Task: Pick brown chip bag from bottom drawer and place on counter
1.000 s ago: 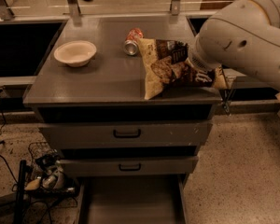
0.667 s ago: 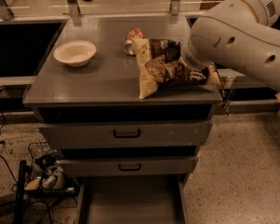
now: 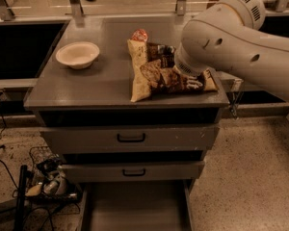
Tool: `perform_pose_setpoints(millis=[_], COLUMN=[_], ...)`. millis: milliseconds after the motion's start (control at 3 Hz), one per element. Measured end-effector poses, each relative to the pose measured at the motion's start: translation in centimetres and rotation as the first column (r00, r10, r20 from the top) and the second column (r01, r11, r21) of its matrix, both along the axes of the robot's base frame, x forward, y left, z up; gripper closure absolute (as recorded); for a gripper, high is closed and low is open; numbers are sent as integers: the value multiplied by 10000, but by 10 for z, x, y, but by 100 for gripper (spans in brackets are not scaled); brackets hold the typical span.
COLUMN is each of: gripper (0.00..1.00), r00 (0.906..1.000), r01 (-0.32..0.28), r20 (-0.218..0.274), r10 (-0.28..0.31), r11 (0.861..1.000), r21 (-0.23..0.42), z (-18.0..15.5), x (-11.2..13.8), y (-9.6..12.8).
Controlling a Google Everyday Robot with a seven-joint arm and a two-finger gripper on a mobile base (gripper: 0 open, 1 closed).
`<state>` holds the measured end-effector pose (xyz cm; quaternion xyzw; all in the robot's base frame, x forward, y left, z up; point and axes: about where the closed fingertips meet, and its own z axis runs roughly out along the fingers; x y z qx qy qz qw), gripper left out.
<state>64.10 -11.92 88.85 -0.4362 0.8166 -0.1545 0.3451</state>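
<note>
Now the brown chip bag [image 3: 156,78] is out of the bottom drawer [image 3: 135,208], which stands pulled open and bare below the two upper drawers. The bag lies slanted across the right half of the tabletop [image 3: 101,85]. Its pale lower corner is close to the front edge, and its top corner is just beside the soda can [image 3: 139,34].

My tool [image 3: 167,54] sits at the bag's upper far side, mostly hidden behind my own arm [image 3: 226,37]. It is still grasping the bag.

I judge this to be the placing step, nearly finished. To do it well, I want the bag's weight fully on the tabletop before I let go, so it does not flop toward that front edge. A crinkly bag slides and springs easily, so I plan to release gently. Then I rise straight up rather than pull sideways, because a sideways drag could carry the bag off the edge or knock the can. The bowl [image 3: 77,54] sits well apart on the left and is no concern.
</note>
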Motion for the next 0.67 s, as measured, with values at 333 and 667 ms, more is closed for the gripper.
perform_pose_setpoints(millis=[333,667], gripper=[100,82], r00=[9984,9983], r01=[-323,-326], r20=[-466,-477], r10=[322,326], r11=[9995,9995], r21=[-7,-3], z=[-22,-23], x=[-6,-6], y=[14,14])
